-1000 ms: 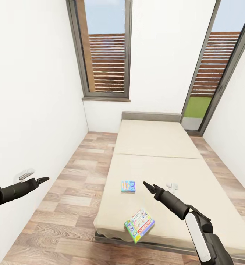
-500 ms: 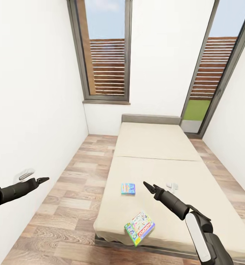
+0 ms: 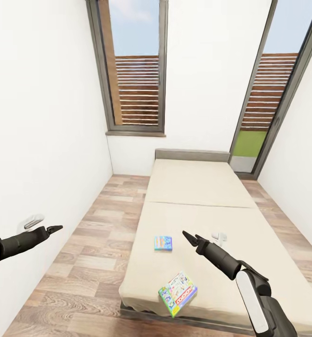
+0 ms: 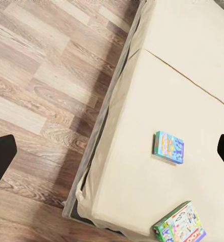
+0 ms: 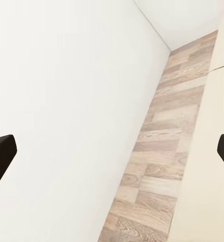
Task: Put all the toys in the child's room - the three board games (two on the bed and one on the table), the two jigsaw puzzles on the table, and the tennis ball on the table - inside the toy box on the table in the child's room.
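— Beige mattress, that's the bed (image 3: 198, 196), with both board games lying flat near its foot: the blue one (image 3: 163, 243) further in, the green-edged one (image 3: 177, 287) right at the foot, one corner poking past the edge. Why haven't the arms gone for them?

— My guess is the robot is on approach. Both arms are held forward and level, clear of everything, which suits driving up rather than reaching.

— And the tools?

— The left tool (image 3: 56, 228) hangs over the wood floor (image 3: 95, 234) beside the white wall (image 3: 39, 131), holding nothing. The right tool (image 3: 189, 237) hovers above the mattress, near the blue game but apart from it, empty too. In each wrist view the two dark fingertips (image 4: 0, 159) sit at opposite borders, so both tools look spread wide.

— Which box first?

— Probably the green-edged one: it is nearest, and the overhanging corner gives a finger something to get under. The blue one lies fully flat on soft fabric, which I'd judge harder to pinch.

— Something pale sits past the right tool?

— Too small to identify.
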